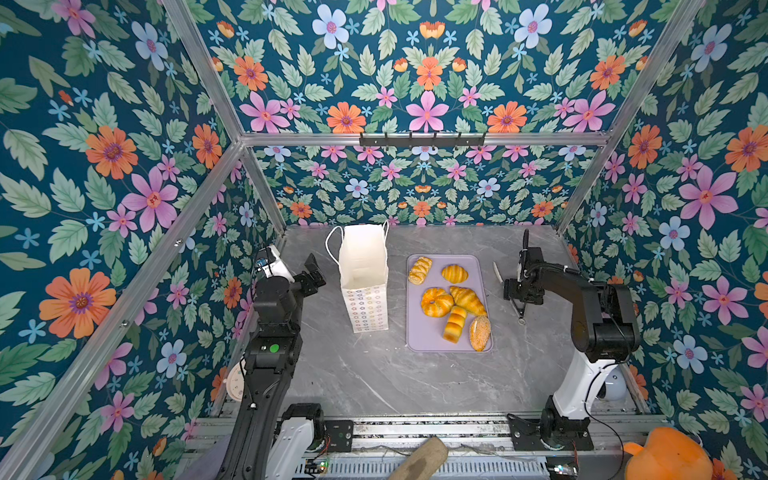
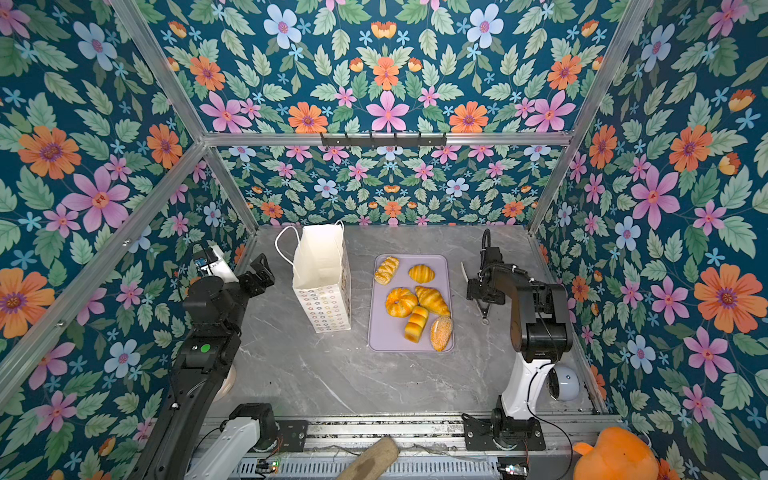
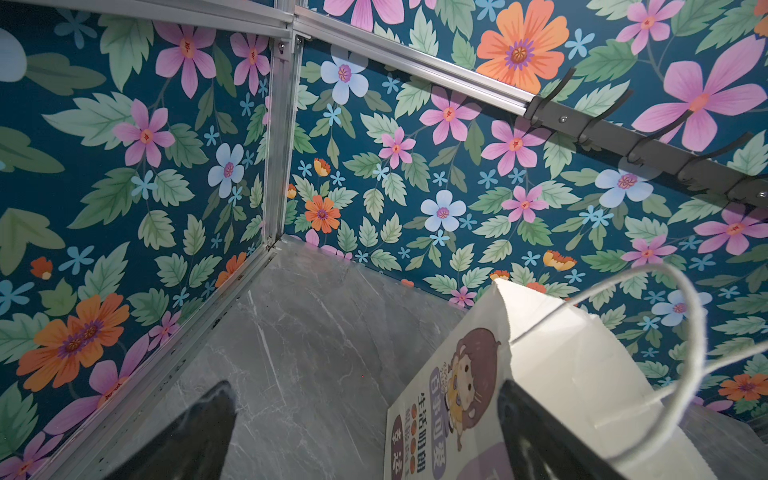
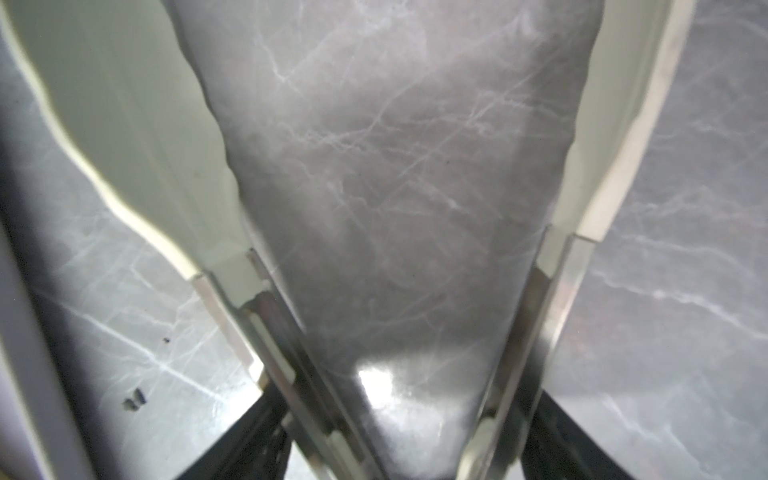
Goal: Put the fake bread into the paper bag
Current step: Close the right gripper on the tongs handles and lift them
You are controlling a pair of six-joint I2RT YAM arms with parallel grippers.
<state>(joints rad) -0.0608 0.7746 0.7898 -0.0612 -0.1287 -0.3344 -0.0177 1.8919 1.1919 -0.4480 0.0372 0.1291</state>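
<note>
While the right claw (image 1: pixel 516 293) hangs low over the grey marble table (image 1: pixel 374 382), a pair of tongs (image 4: pixel 534 332) with white tips is straddled by its black fingers (image 4: pixel 557 440). The tongs are not squeezed yet. Just beside this claw, toward the middle of the table, the long edge of a lilac tray (image 1: pixel 419 338) is met, with a narrow strip of bare table between them. All six pieces of fake bread (image 1: pixel 436 301) are laid on the tray, apart from the claw.

Past the tray's other long edge, across a gap of bare table, the paper bag (image 1: pixel 365 307) is stood upright with its mouth open. The left claw (image 1: pixel 315 270) is spread wide and empty, and the bag's side is seen just beside one of its fingers (image 3: pixel 540 436). Broad bare table is seen on the near side of both claws, toward the arm bases.
</note>
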